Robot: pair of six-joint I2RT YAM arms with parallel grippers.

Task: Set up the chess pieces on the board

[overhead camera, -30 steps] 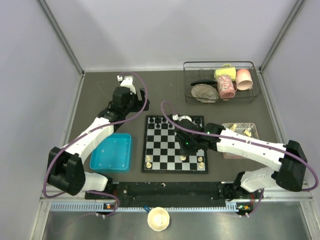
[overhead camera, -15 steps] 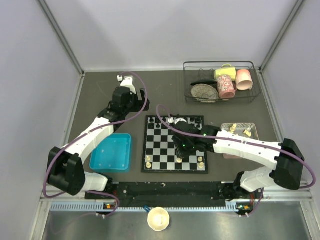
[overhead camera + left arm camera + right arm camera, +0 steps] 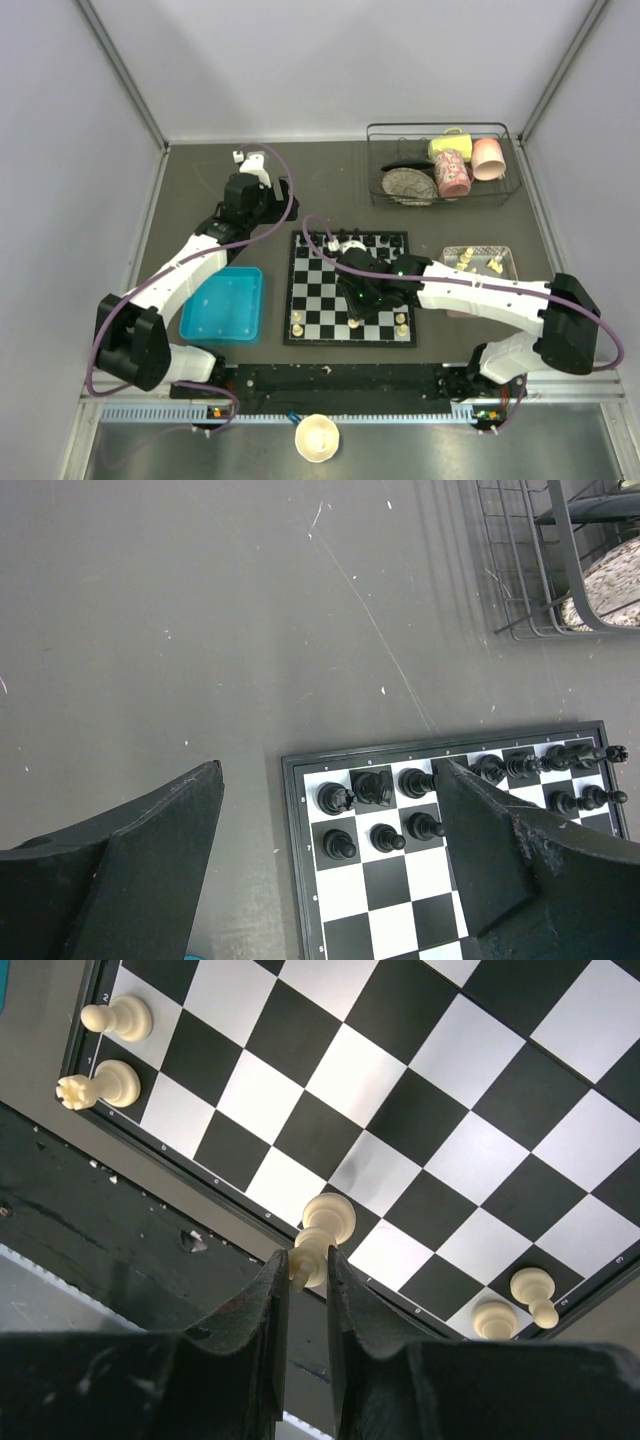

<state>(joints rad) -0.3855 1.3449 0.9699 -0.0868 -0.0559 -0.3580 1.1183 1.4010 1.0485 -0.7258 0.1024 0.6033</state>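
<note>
The board (image 3: 330, 290) lies mid-table, black pieces (image 3: 345, 242) along its far rows. My right gripper (image 3: 305, 1260) is shut on the head of a cream chess piece (image 3: 326, 1222), whose base sits over a black square in the board's (image 3: 400, 1110) nearest row; whether it touches is unclear. From above, that right gripper (image 3: 357, 312) hangs over the near edge. Other cream pieces stand at the near corners (image 3: 297, 321) (image 3: 401, 325) (image 3: 118, 1018) (image 3: 530, 1290). My left gripper (image 3: 268, 205) hovers open beyond the far-left corner, nothing between its fingers (image 3: 160, 850); black pieces (image 3: 370, 790) show below it.
A pinkish tray (image 3: 505, 262) right of the board holds more cream pieces (image 3: 466, 257). A blue tray (image 3: 224, 303) lies left of the board. A wire rack (image 3: 440, 165) with cups and a plate stands far right. A cream bowl (image 3: 318, 437) sits at the front rail.
My right gripper has moved left and slightly nearer along the board's near row, carrying the cream piece. The left arm has not moved.
</note>
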